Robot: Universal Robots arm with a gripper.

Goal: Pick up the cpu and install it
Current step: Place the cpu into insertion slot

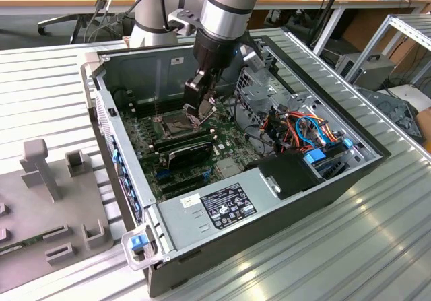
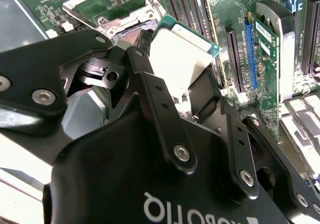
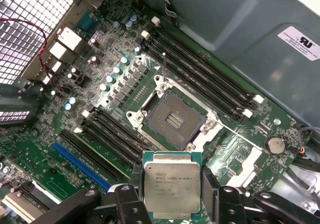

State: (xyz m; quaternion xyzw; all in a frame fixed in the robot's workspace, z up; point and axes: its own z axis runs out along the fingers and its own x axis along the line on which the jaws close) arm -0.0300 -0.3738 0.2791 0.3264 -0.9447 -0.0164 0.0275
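One cpu (image 3: 172, 186), two fingers (image 3: 211, 186) pinching it — one bare socket (image 3: 172, 120)

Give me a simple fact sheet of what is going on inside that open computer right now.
Setting: open computer case lying on a metal table, green motherboard exposed
Arm: reaching down into the case
Gripper: closed on the cpu
Cpu: pinched by its two side edges, silver face showing in both wrist views
Socket: open, dark, no chip in it
Progress: cpu picked up and held near the socket, not yet seated
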